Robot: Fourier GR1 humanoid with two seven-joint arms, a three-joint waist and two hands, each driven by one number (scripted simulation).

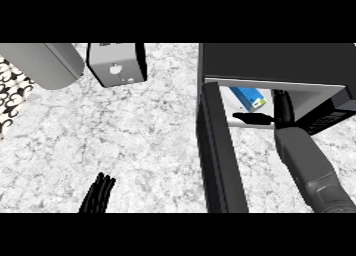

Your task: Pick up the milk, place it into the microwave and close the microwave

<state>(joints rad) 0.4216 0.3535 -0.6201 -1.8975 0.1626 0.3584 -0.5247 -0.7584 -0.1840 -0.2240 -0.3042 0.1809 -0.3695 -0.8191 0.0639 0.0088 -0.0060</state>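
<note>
Milk [248,98] sitting inside the microwave [284,62], on its side. My right hand [256,118] just near of it, fingers relaxed, gripping nothing. I'm backing straight out, avoiding the carton, then swinging the door [219,150]. Left hand [100,192] resting open.

I see a white counter [129,135] mottled with grey, a black microwave [284,60] with a black door [219,160], and inside it a blue milk carton [249,98] with a green patch. Both hands — left [98,194], right [255,119] — are black; the far-left toaster [118,64] is silver.
</note>
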